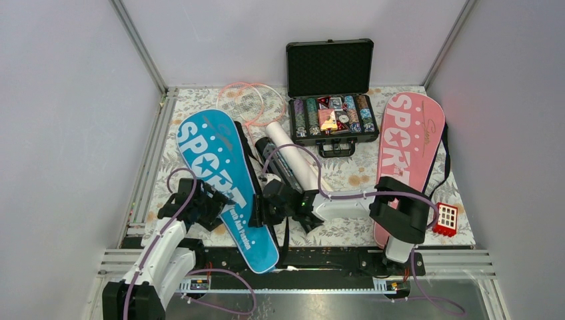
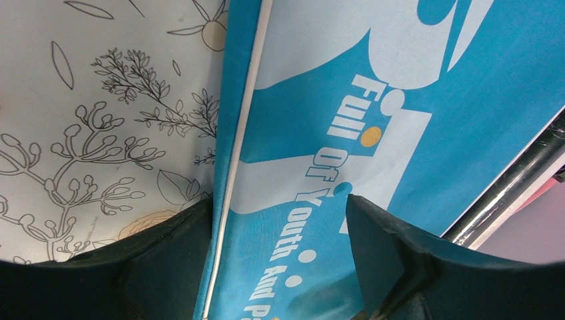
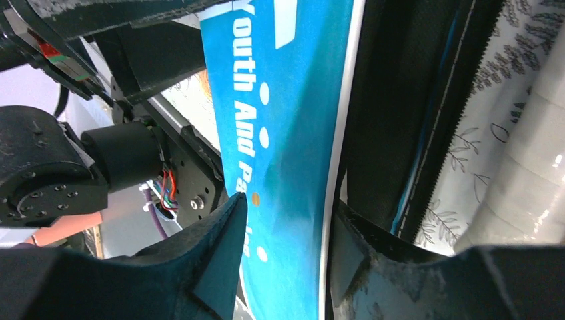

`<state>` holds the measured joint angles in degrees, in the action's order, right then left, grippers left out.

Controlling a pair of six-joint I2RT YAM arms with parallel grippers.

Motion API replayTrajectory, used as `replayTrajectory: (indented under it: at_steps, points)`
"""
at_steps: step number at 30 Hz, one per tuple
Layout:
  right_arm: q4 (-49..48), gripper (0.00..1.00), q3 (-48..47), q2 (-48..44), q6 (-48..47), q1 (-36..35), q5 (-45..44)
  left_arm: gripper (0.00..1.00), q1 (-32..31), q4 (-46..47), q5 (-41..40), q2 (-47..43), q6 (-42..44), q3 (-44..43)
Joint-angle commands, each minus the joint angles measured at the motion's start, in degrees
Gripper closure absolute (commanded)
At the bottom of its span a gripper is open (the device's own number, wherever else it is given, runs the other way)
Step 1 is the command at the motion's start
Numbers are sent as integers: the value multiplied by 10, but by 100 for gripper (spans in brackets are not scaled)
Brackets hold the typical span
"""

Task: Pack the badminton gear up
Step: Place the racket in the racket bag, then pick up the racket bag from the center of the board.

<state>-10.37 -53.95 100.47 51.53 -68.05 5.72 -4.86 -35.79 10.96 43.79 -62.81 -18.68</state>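
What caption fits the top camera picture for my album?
Left gripper and right gripper flank the blue racket-shaped SPORT cover.

I see the blue SPORT cover point(image 1: 220, 180) lying flat and diagonal at left, a white tube point(image 1: 296, 160) beside it, and the pink cover point(image 1: 406, 143) at right.

Beneath me the blue cover point(image 1: 223, 180) carried white lettering. The pink cover point(image 1: 408, 143) had white letters too; the tablecloth point(image 1: 353, 177) showed pale flowers.

A blue fabric racket cover's point(image 3: 286, 100) edge is straddled by the right gripper point(image 3: 286, 215). A white glossy tube point(image 3: 533, 180) is seen alongside.
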Motion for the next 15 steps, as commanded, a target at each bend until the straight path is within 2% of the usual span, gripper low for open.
replayTrajectory:
  at_steps: [1,3,6,10,13,15]
  points:
    - [-98,53,-2,20,47,-5,28,25,-2,18,8,-5,-17,21]
    - [-106,56,4,20,47,-5,22,25,-2,6,2,-11,-20,18]
    - [-47,56,-6,0,10,-5,-2,25,-2,-33,-31,-28,-20,-1]
    - [117,40,-61,-39,-78,-2,-67,24,-1,-106,-136,-52,-22,-66]
    - [162,29,-91,-49,-117,13,-102,24,-1,-142,-203,-46,-8,-133]
    - [172,27,-113,-41,-131,27,-108,24,-1,-144,-228,-32,14,-165]
